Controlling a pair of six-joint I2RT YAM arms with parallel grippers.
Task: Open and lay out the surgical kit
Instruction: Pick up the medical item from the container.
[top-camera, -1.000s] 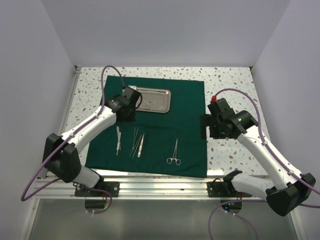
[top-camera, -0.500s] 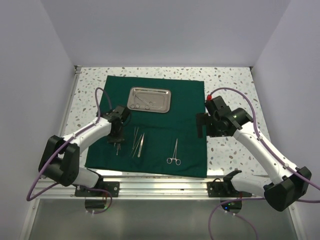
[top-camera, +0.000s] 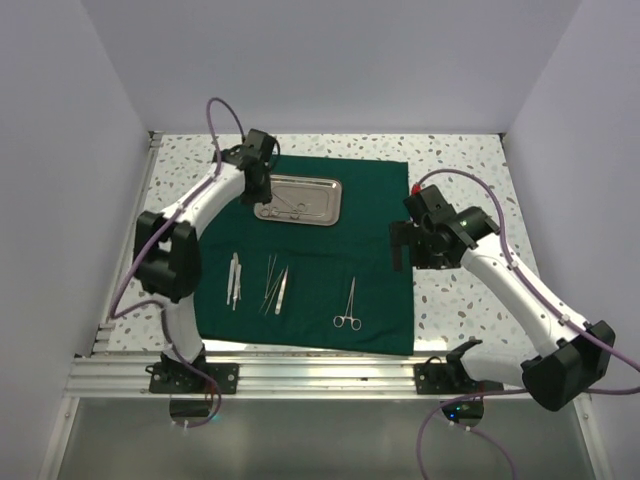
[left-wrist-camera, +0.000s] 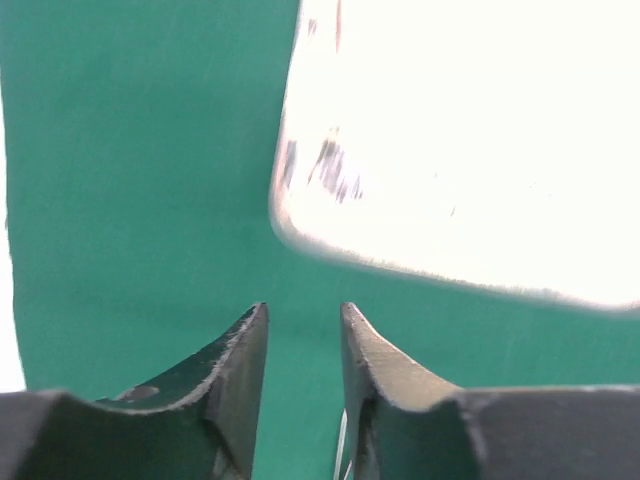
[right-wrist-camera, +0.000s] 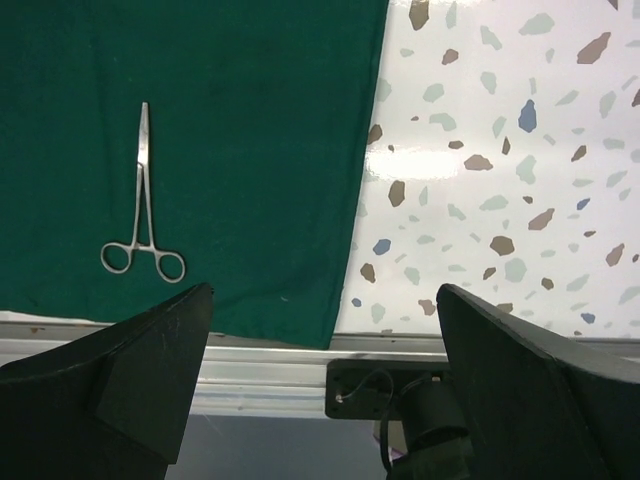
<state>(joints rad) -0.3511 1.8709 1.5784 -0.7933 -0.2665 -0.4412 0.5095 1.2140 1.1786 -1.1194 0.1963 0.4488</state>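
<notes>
The dark green cloth (top-camera: 375, 200) lies spread flat on the table. The shiny steel tray (top-camera: 335, 200) sits on its far part with a few slim instruments inside. On the cloth's near part lie two scalpel-like handles (top-camera: 235, 280), thin tweezers (top-camera: 276, 286) and ring-handled forceps (top-camera: 348, 305). My left gripper (top-camera: 265, 196) hovers at the tray's left end. In the left wrist view its jaws (left-wrist-camera: 303, 308) stand a narrow gap apart over cloth (left-wrist-camera: 130, 200), the tray corner (left-wrist-camera: 470, 150) just ahead. My right gripper (top-camera: 404, 246) is wide open and empty (right-wrist-camera: 325, 290) above the cloth's right edge; the forceps (right-wrist-camera: 143, 200) lie to its left.
The speckled terrazzo tabletop (top-camera: 460, 160) surrounds the cloth. An aluminium rail (top-camera: 320, 365) runs along the near edge with the arm mounts (right-wrist-camera: 400, 390). White walls close in the left, back and right sides.
My left gripper left the cloth's near-left part, where a second handle now lies beside the first, and swung up to the tray's left end. The right arm only shifted slightly.
</notes>
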